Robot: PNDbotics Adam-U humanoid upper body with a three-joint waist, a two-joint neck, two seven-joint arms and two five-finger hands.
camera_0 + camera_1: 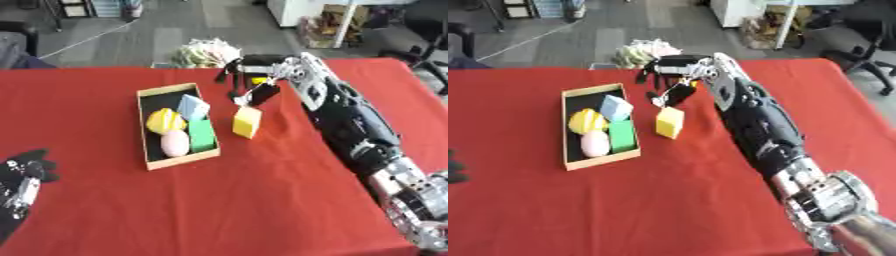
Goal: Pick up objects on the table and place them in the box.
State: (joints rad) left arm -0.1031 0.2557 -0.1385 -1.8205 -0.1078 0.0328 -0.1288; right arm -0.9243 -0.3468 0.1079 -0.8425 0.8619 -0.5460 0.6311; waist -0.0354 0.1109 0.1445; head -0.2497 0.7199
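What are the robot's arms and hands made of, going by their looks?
The right arm is bulky, with black shell segments and silver metal joints near the lower end. Its right hand is black with silvery parts. The left hand, at the lower left edge, looks black with pale metal along the forearm.

Covering table: red cloth [262, 200], matt, faintly creased. Lying under right hand [249, 75] fingertips: matt yellow block [247, 122], foam-looking. Showing cardboard-like tan box [144, 127] walls, dark matt lining. Gleaming silver metal arm joints [833, 197], black plastic shells.
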